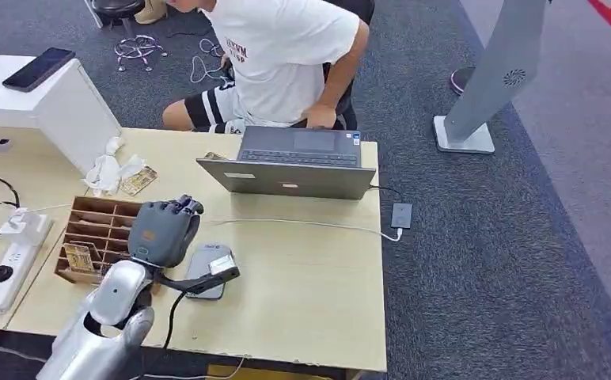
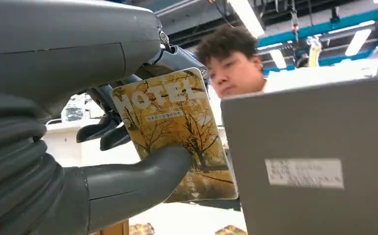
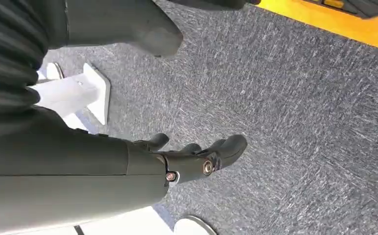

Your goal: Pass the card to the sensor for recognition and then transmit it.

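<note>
While our left hand (image 1: 162, 231) hangs well above the table, between the wooden rack and the grey sensor (image 1: 209, 269), we pinch the yellow card (image 2: 175, 127) between thumb and fingers, probably so its face can be read; the wrist view shows this card, which the hand's back hides from the head view. Our right hand (image 3: 197, 159) hangs over carpet, fingers held open, holding nothing. Farther away, a person (image 1: 278, 55) sits behind the laptop (image 1: 290, 174)
</note>
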Motion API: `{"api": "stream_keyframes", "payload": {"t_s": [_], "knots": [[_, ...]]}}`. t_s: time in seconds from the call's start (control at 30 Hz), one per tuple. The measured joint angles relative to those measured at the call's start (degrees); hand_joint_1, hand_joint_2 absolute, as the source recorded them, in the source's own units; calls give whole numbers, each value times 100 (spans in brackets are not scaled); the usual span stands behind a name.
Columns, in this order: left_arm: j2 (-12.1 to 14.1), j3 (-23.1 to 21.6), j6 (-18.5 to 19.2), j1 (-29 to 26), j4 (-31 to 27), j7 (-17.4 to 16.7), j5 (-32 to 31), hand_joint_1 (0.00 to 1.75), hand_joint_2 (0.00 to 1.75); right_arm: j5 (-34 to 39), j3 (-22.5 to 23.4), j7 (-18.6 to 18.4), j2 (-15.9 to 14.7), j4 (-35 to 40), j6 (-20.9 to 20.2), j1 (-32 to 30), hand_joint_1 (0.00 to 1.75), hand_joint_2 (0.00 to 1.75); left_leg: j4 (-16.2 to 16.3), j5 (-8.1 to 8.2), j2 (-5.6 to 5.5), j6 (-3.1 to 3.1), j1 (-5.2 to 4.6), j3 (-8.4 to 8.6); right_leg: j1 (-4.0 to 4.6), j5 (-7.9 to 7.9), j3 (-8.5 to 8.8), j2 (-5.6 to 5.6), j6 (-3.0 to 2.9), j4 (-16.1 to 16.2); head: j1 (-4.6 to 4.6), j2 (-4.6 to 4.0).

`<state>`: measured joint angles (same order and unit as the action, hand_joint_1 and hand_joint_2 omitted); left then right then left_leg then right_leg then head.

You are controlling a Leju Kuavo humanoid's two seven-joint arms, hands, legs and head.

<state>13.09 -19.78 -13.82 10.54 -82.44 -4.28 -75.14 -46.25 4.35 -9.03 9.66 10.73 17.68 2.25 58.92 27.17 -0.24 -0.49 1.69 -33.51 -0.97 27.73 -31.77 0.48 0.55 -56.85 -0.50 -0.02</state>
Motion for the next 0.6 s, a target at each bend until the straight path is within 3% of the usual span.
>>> {"api": "stream_keyframes", "payload": {"t_s": [0.23,0.6], "knots": [[9,-166,57,-16,0,-37,-2,175,175,0,0,-13,0,0,0,-7,0,175,0,0,0,0,0,0,0,0,0,0,0,0,0,2],[236,-461,1058,-22,256,-133,151,175,175,-26,0,-24,15,0,33,-22,0,175,0,0,0,0,0,0,1,0,-1,0,0,-1,-2,2]]}}
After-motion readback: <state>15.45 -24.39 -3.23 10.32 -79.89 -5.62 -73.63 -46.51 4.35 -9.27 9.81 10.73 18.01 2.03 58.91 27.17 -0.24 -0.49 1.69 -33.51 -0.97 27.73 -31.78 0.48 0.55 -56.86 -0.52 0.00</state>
